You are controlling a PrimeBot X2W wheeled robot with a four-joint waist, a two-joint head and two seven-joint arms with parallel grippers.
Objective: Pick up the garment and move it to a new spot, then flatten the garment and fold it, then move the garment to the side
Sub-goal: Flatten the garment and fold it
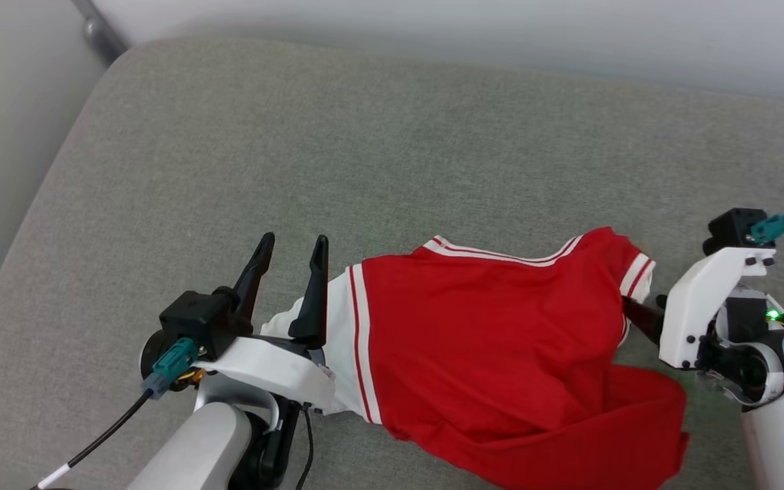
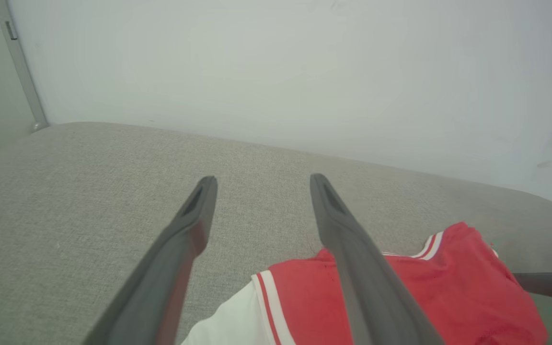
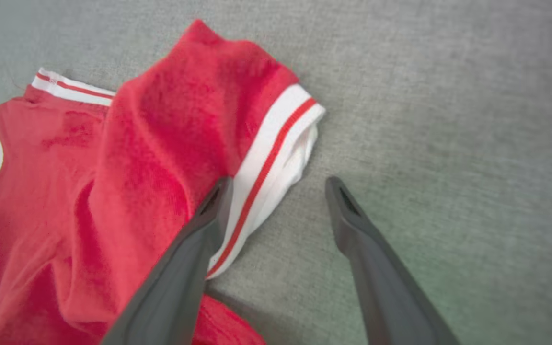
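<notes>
**Two arms flanking the bunched garment (image 1: pixel 494 340), nothing gripped**

Head view. Shows the garment crumpled on the grey cushion (image 1: pixel 365 136), close to the near edge, red body upward, white sleeve (image 1: pixel 337 306) at the left end, striped cuff (image 1: pixel 639 275) at the right end. No lettering to be seen on this side. Places the left gripper (image 1: pixel 295 238) over the white sleeve, fingers spread wide and holding nothing. Gives of the right gripper (image 1: pixel 639 318) the white housing and one dark finger, just beside the striped cuff. Probably posted at both ends for pulling the shirt flat from two sides.

Left wrist view. Looks along the left fingers (image 2: pixel 185 239), well apart, with bare cushion between their tips. Puts the garment low and to the right, under one finger and partly between the two. Seems not yet lined up for a pinch.

Right wrist view. Shows the right fingers (image 3: pixel 194 249) also apart, empty: one over the red-and-white cuff, the other over bare cushion. Cannot tell whether touching the cloth or hovering above it. Suggests, as a judgement only, a closing on the cuff edge lying partly between the two fingers.
</notes>
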